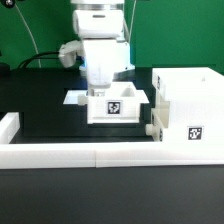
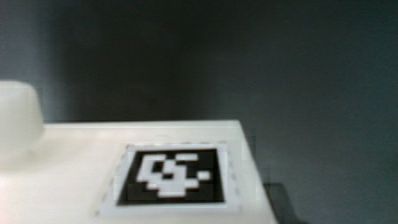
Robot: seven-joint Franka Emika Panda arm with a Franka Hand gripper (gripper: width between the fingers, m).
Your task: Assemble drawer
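In the exterior view a small white open-top tray with a square tag on its front stands mid-table. The tall white case, tagged on its front, stands just to the exterior view's right of it, with a small knob showing at its lower left corner. My gripper hangs low at the tray's back left wall, its fingertips hidden behind the tray. The wrist view's lower left is filled by a flat white tray face with a large tag. One dark finger shows beside that face's edge. A rounded white part sits at the side.
A low white wall edges the black table along the front and at the exterior view's left. A flat white piece lies under the tray's left side. Green backdrop and cables lie behind the arm.
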